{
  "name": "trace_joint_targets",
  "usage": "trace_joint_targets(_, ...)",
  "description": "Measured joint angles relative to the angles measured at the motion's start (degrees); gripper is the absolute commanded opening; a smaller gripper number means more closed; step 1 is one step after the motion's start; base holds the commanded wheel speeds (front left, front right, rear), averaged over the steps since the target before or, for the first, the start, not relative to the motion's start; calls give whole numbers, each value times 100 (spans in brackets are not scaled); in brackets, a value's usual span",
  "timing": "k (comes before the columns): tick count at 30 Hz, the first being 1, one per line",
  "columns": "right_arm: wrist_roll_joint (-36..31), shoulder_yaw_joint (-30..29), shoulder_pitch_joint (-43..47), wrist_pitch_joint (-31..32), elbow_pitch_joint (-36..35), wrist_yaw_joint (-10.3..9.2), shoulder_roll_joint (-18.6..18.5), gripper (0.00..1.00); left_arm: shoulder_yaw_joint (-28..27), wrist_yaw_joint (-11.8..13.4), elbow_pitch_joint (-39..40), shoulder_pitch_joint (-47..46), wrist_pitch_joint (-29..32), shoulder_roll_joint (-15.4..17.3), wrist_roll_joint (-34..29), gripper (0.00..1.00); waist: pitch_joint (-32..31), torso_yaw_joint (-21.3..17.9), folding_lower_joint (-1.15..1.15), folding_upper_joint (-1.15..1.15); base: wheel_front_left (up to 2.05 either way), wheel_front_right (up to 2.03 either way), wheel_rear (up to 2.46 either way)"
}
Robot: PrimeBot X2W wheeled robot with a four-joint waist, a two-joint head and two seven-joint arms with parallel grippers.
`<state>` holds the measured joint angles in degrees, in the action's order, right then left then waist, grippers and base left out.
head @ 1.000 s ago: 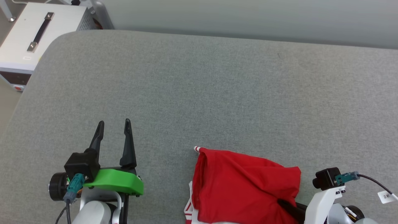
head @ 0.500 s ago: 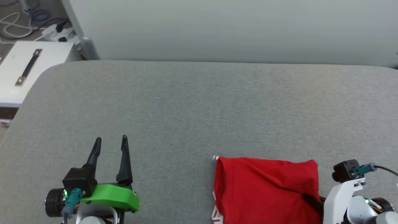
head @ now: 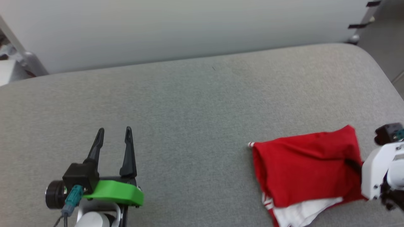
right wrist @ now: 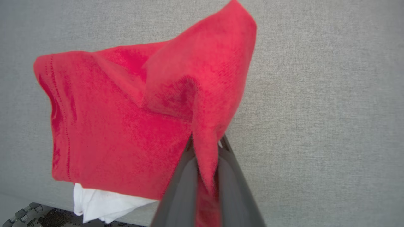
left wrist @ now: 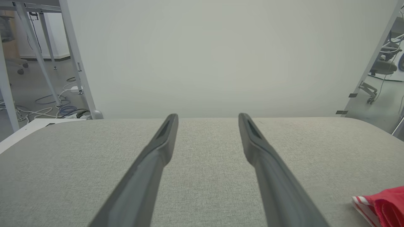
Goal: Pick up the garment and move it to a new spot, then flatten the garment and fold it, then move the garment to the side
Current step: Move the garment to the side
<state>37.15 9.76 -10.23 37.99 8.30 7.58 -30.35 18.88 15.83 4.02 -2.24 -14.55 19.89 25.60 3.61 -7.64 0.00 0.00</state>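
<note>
Here the red soft-fabric jersey [head: 303, 167] sits as a bunched, roughly folded bundle toward the right, near part of the grey fabric-covered desk [head: 189, 104]. A white panel [head: 303, 211] pokes out from under its near edge, and red-and-white striped trim [head: 267, 201] shows along its left side. The right claw [head: 352, 163] is clamped on the jersey: in the right wrist view its two long dark fingers [right wrist: 186, 176] stand close together with a narrow fold of red cloth pinched between them. From there the fabric [right wrist: 126, 126] rises to a peak and spreads out to the left. The part of the bundle held in the claw is lifted off the desk.

The left claw [head: 114, 130] is well apart from the jersey, over the left near part of the desk, with its fingers spread wide and nothing between them. A bright green plastic bracket [head: 116, 190] sits at its base. In the left wrist view its parted fingers [left wrist: 157, 148] point across the bare grey surface toward a plain pale wall panel [left wrist: 205, 56]. A corner of the jersey [left wrist: 385, 201] shows at the lower right. Beyond the desk's left end, loose cables [left wrist: 47, 104] lie on the floor.
</note>
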Motion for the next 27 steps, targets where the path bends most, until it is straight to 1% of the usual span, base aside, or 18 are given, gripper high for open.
trace_joint_targets(7,-312,-388,-1002,-333,855,0,-332,0,101,-78,115,-611,109,86,-241,100,598,-326,0,0,0,0,0)
trace_joint_targets(13,-837,-991,-1709,-803,1744,0,-566,0,186,-152,259,-1124,241,168,-403,100,1206,-475,0,0,0,0,0)
trace_joint_targets(18,-1302,-1615,-2304,-1284,2404,0,-604,0,285,-200,385,-1444,336,205,-546,100,1699,-531,0,0,0,0,0)
trace_joint_targets(19,-1500,-1866,-2540,-1494,2611,0,-594,0,305,-230,416,-1589,357,210,-586,100,1904,-535,1,0,0,0,0)
trace_joint_targets(20,-1590,-1987,-2659,-1612,2704,0,-594,0,318,-249,432,-1667,371,212,-608,100,2008,-532,1,0,0,0,0)
trace_joint_targets(27,-2153,-2580,-3137,-2039,3290,0,-500,0,460,-334,522,-2140,399,189,-713,100,2621,-438,1,0,0,0,0)
